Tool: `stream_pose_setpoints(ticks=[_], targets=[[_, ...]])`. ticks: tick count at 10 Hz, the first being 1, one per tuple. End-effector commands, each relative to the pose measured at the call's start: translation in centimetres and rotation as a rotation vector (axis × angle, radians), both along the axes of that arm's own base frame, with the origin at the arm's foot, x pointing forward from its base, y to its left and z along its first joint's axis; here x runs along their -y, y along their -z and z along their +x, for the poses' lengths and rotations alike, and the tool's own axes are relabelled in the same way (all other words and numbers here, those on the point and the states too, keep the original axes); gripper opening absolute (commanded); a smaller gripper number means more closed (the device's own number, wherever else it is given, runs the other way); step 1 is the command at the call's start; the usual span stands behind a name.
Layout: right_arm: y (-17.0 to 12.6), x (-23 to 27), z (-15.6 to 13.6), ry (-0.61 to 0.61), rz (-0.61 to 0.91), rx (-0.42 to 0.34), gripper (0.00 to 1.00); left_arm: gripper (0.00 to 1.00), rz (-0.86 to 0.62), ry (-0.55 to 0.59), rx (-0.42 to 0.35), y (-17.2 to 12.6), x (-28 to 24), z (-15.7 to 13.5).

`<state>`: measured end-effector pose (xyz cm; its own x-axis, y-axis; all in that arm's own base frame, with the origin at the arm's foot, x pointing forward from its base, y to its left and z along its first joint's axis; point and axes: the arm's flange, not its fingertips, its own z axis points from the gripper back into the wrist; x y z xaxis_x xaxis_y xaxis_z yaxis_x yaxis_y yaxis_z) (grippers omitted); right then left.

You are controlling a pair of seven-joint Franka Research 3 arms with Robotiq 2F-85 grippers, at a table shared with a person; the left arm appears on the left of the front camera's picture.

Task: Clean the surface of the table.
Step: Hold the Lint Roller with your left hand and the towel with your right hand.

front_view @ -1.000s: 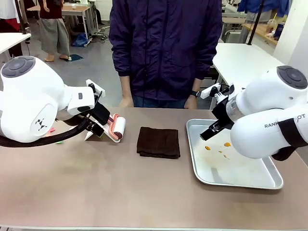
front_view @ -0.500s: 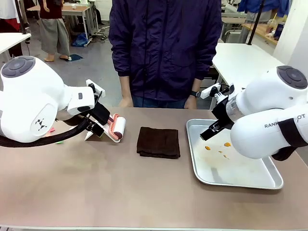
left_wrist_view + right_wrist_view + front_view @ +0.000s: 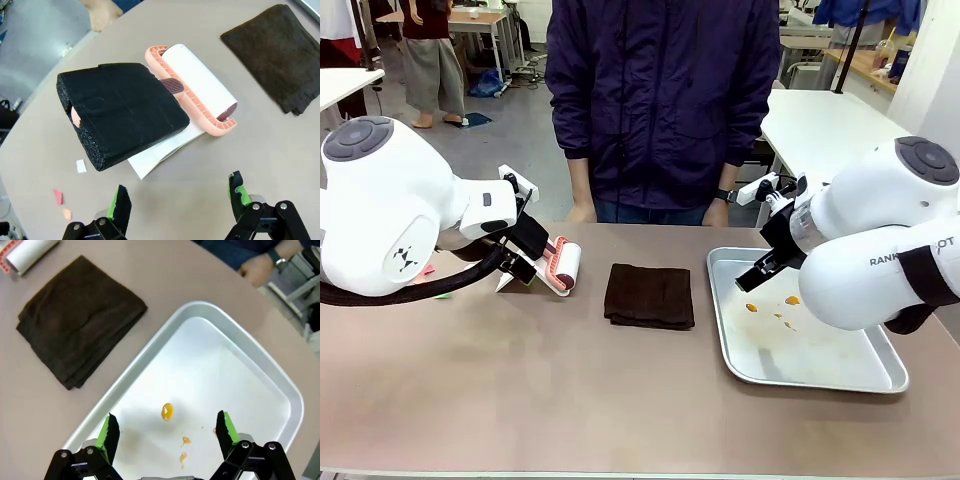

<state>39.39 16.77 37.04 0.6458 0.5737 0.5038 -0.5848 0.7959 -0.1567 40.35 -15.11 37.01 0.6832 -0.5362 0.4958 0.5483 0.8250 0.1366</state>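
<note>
Table: the wide, matte taupe-brown table with rounded corners spans the whole front view, and a person stands at its far edge.
How it handles: stiff, heavy and fixed, I'd say, with a smooth top that a cloth or roller should glide over. There is nothing on it to grip, so the hold belongs on a cleaning tool rather than on the table.
Litter: small pink and white paper scraps lie on the tabletop toward its left edge, near the roller.
Roller: a white lint roller in a salmon-pink plastic frame lies near the far left of the tabletop on a white angled stand. A thick black foam sleeve looks to wrap its handle; it seems soft and grippy, the likely place to pinch.
Cloth: a folded dark brown cloth lies flat mid-table toward the far edge. It looks limp and is probably best taken at a folded edge.
Tray: a shallow silver metal tray sits at the right side of the tabletop, with orange drips on its floor.
Left gripper: the left gripper hangs just short of the foam sleeve, jaws spread wide and holding nothing.
Right gripper: the right gripper hovers above the drips in the tray, jaws wide apart and empty.
Change: against the views half a second and a second back, I see no difference; arms, roller, cloth and tray sit in the same places.
</note>
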Motion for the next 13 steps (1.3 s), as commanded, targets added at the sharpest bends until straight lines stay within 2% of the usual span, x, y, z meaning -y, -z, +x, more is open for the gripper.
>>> stream_pose_setpoints(ticks=[1,3,4,5,6,7,8,10,11,13], targets=[[-0.2,0.4,-0.4,-0.003,0.006,-0.063,1.00,1.00,-0.022,-0.006,-0.032,-1.1,-0.1,-0.8],[-2.5,1.6,-1.7,0.010,0.115,-0.076,1.00,1.00,-0.054,-0.026,-0.156,-3.2,-0.6,-2.4],[-3.9,2.5,-2.5,0.039,0.133,-0.172,1.00,1.00,-0.102,-0.039,-0.189,-4.4,-1.0,-3.3],[-5.3,3.3,-3.3,0.114,0.166,-0.290,1.00,1.00,-0.172,-0.104,-0.218,-6.0,-1.6,-4.1],[-6.5,4.1,-4.0,0.146,0.217,-0.364,1.00,1.00,-0.237,-0.180,-0.265,-7.6,-2.1,-4.7],[-7.6,5.0,-4.6,0.204,0.269,-0.425,1.00,1.00,-0.325,-0.295,-0.274,-9.3,-2.8,-5.4],[-8.9,6.8,-5.0,0.125,0.455,-0.480,1.00,1.00,-0.456,-0.250,-0.285,-10.8,-4.4,-6.2],[-9.6,10.8,-4.9,0.106,0.656,-0.628,1.00,1.00,-0.665,-0.139,-0.333,-12.4,-9.1,-7.5],[-9.6,12.9,-4.8,0.073,0.762,-0.672,1.00,1.00,-0.796,-0.052,-0.350,-12.6,-11.7,-7.9],[-9.2,18.4,-4.8,0.064,1.012,-0.683,1.00,1.00,-0.997,-0.017,-0.336,-11.3,-17.4,-8.5]])
